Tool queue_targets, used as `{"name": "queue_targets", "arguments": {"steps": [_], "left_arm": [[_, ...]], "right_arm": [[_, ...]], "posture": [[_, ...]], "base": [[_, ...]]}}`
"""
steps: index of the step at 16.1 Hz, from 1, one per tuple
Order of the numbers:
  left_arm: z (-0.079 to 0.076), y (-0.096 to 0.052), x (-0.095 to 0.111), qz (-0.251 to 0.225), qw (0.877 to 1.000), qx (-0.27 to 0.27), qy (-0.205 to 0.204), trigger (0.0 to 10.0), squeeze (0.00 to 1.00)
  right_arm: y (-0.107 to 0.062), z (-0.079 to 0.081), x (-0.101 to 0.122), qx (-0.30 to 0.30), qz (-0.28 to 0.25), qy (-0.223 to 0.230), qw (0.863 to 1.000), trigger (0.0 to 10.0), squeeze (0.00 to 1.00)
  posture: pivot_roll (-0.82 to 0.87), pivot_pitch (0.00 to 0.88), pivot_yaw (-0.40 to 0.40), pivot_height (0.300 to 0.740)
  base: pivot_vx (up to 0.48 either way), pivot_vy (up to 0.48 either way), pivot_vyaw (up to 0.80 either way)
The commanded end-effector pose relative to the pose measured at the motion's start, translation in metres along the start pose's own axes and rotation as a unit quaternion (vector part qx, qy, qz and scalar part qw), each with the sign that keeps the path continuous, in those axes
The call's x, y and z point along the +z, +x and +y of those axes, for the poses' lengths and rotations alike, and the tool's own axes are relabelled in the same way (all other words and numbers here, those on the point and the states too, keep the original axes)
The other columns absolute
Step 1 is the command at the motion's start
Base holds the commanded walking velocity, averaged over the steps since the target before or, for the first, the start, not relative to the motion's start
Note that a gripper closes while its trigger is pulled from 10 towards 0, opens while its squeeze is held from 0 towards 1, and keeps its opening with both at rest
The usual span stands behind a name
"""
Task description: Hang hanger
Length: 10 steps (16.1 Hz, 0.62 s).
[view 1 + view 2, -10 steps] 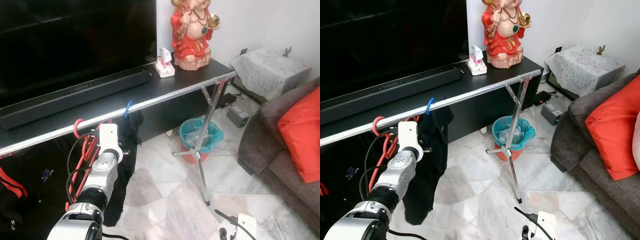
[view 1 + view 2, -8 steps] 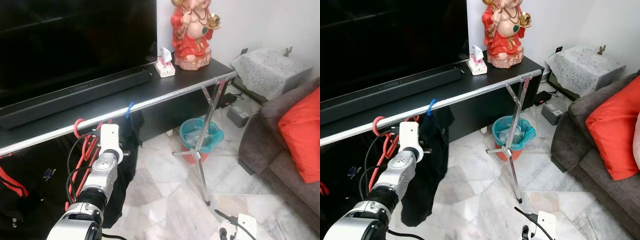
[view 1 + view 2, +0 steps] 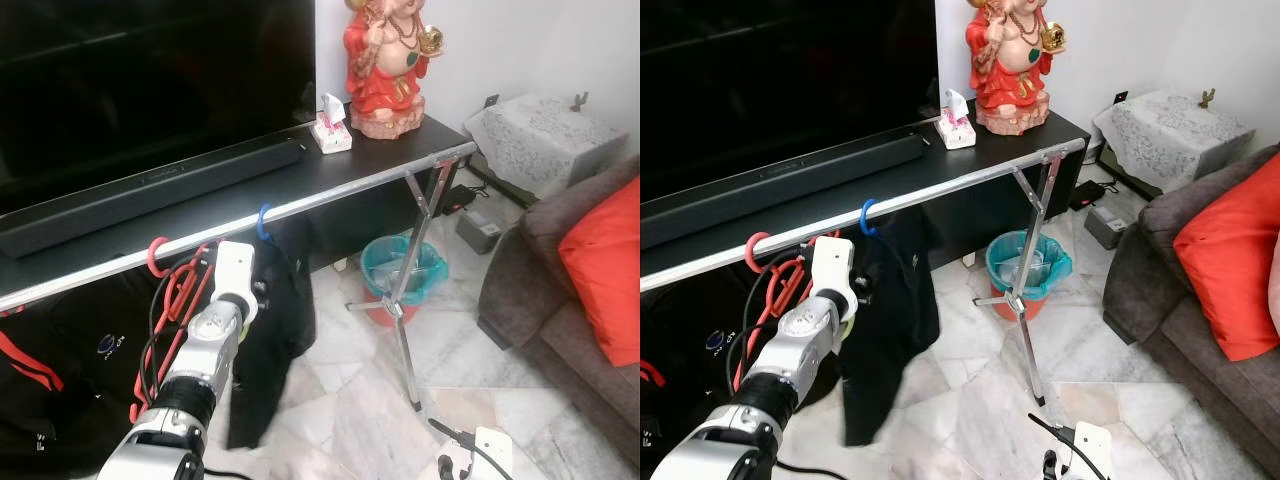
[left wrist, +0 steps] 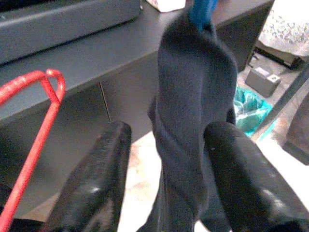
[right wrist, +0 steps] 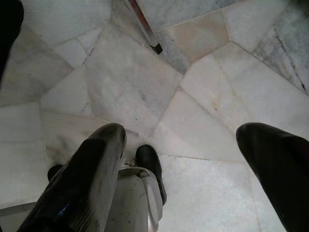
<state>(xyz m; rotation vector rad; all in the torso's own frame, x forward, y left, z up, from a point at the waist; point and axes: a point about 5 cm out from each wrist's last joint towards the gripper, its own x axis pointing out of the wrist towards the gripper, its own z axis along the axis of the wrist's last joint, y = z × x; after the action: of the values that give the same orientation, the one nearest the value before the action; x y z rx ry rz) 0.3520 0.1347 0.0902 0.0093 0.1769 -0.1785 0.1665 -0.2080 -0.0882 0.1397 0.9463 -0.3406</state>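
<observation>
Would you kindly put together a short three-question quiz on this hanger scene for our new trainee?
1. True or false: the blue hanger has its hook over the silver rail.
2. What hangs from the blue hanger? A) red towel B) dark garment C) white shirt
3. Fill in: in the left wrist view, the dark garment lies between the left gripper's two open ____.

Key: 1 true; 2 B; 3 fingers. The right gripper hangs idle above the floor, open.
</observation>
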Motion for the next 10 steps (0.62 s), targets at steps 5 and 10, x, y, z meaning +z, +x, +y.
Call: {"name": "queue_targets", "arguments": {"steps": [5, 10], "left_arm": [[0.004, -0.011, 0.017, -0.076, 0.997, -0.022, -0.023, 10.0, 1.00], [0.021, -0.067, 0.003, -0.106, 0.992, -0.065, 0.012, 10.0, 0.00]], "right_arm": [[-0.001, -0.001, -0.005, -0.001, 0.011, -0.003, 1.000, 10.0, 0.00], [-0.001, -0.001, -0.005, -0.001, 0.012, -0.004, 1.000, 10.0, 0.00]], "posture": [[-0.20, 0.041, 0.029, 0.740], [-0.19, 0.035, 0.028, 0.740]], "base": [[0.000, 0.000, 0.00], [0.000, 0.000, 0.00]]}}
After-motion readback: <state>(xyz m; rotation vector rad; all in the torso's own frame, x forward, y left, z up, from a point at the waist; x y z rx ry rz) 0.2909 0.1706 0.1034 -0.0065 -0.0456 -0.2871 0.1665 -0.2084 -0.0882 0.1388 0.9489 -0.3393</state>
